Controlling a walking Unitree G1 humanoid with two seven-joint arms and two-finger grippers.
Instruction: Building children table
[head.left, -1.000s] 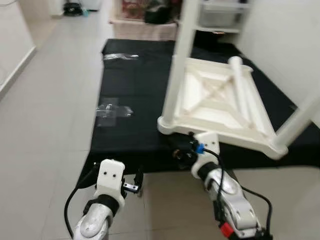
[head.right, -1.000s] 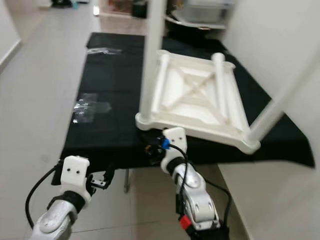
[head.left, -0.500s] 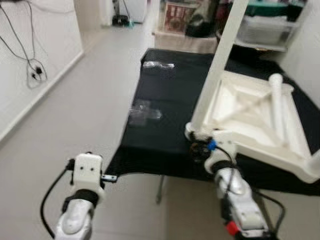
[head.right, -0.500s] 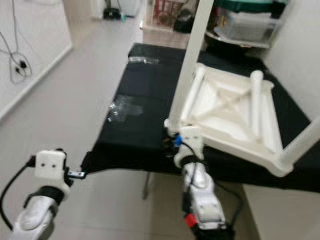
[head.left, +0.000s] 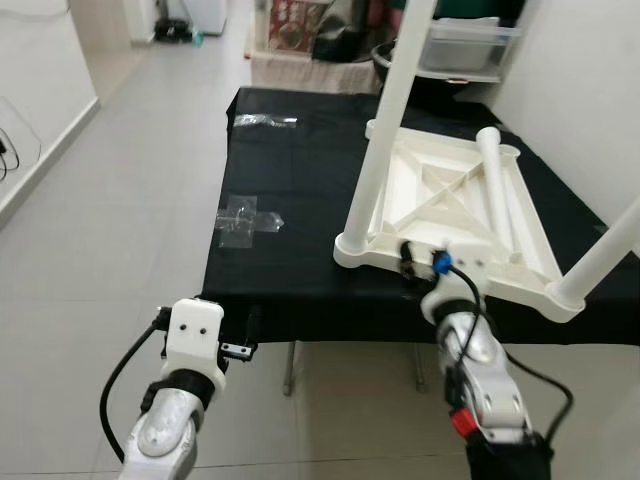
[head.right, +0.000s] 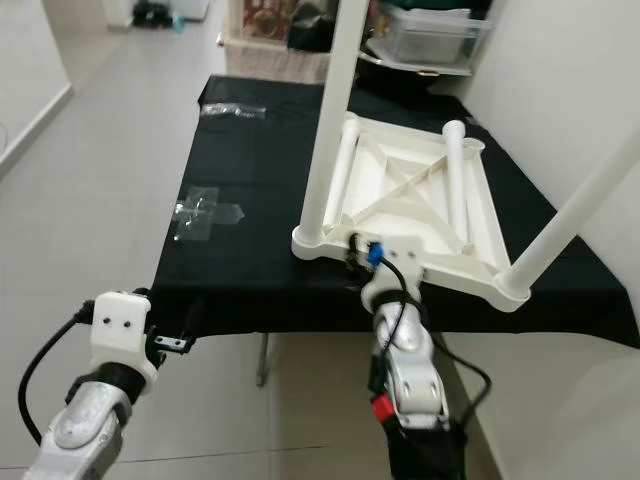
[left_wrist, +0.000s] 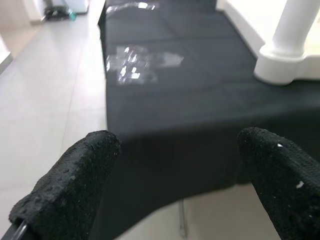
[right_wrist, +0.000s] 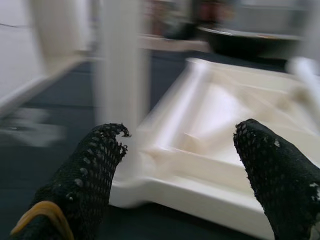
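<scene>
Right gripper (right_wrist: 175, 165) sits at lower centre of the head views, at the near edge of the upturned children's table, fingers spread wide with nothing between them; the right wrist view shows the two black fingers (right_wrist: 82, 175) flanking the table's near rim, clear of it on both sides. Left gripper (left_wrist: 175, 170) hangs lower left, higher than and in front of the black-covered work table's near edge, fingers parted and empty, well apart from the white piece.

Black-covered work table (head.left: 290, 180) runs from mid-frame to the upper centre, standing on pale tiled floor (head.left: 90, 230).

Children's table (head.left: 450, 205), white, lies upside down on the right half of the black cover, underside up, with diagonal ribs crossing inside the frame. One fitted leg (head.left: 385, 120) rises upright from the near-left corner toward the top of the frame. A second fitted leg (head.left: 605, 245) stands at the near-right corner, running up and out at the right edge. A loose leg (head.left: 492, 185) lies flat across the underside, pointing from the far side toward the near rim.

Clear plastic wrap (head.left: 245, 220) lies flat on the cover, left of the white table, near the cover's left edge. A second clear plastic piece (head.left: 265, 120) lies at the far-left corner.

Storage clutter and a clear bin (head.left: 465, 45) sit beyond the table at the top of the frame, too blurred to itemise.
</scene>
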